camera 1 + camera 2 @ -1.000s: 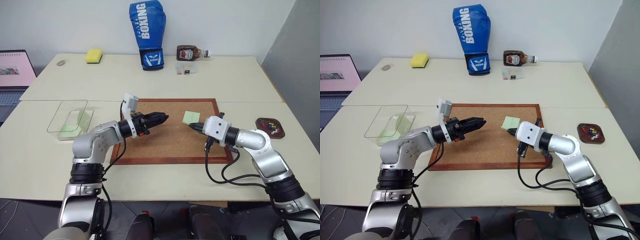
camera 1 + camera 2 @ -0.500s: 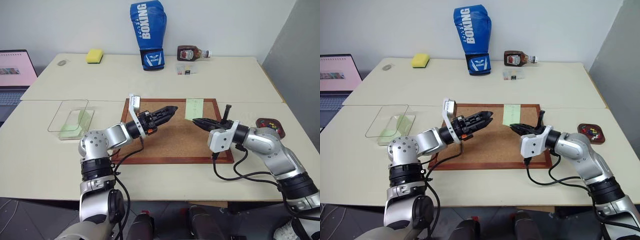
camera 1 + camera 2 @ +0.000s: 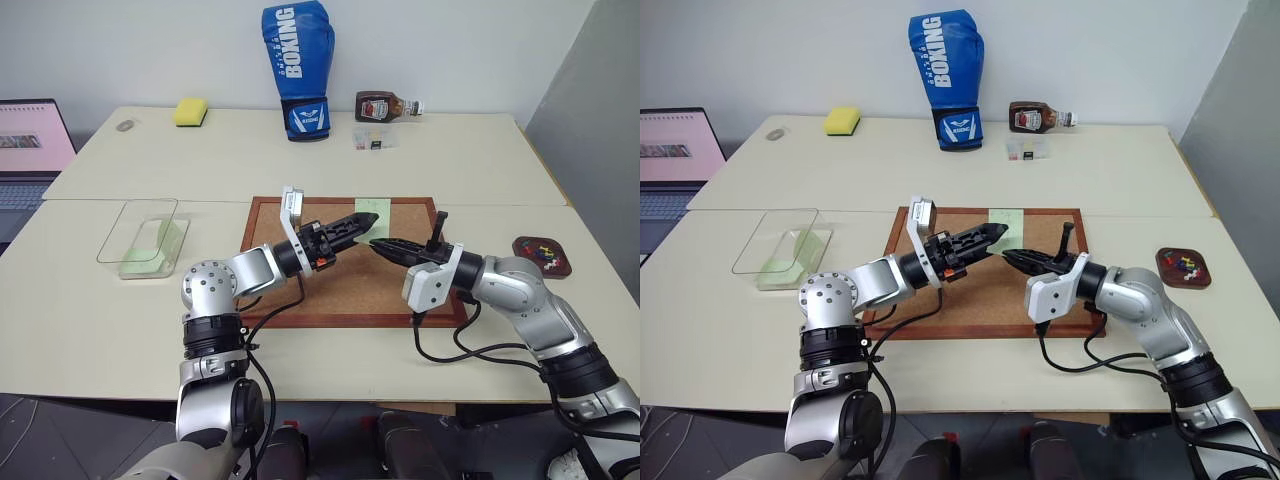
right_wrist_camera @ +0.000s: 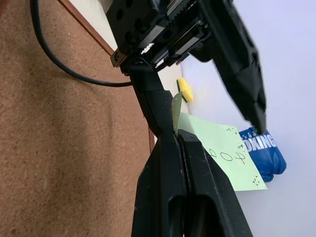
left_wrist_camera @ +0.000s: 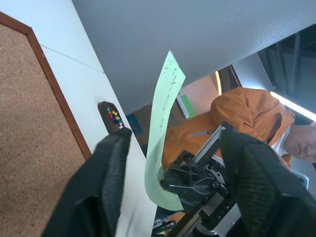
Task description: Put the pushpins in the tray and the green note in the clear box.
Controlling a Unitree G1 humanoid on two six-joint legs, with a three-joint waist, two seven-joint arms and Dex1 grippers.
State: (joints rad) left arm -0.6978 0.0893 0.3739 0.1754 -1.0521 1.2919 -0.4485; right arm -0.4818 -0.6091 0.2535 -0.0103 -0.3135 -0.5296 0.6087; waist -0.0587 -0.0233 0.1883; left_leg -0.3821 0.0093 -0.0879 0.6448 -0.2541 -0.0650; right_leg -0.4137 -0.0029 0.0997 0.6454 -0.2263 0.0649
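Between right gripper (image 4: 178, 136) fingers, green note (image 4: 222, 158)

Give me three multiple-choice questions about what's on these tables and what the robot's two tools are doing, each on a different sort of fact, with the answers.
1. Where is the green note?
A. flat in the clear box
B. pinched in the right tool, above the cork board
C. beside the yellow sponge

2. What colour is the boxing glove?
A. blue
B. red
C. black

3. How does the left tool stand?
A. shut on a pushpin
B. shut on the bottle
C. open, a finger on each side of the note

Answers:
1 B: the right tool grips the note by one edge over the cork board.
2 A: the glove is blue with white lettering.
3 C: the left wrist view shows the left tool with its fingers apart and the note between them.
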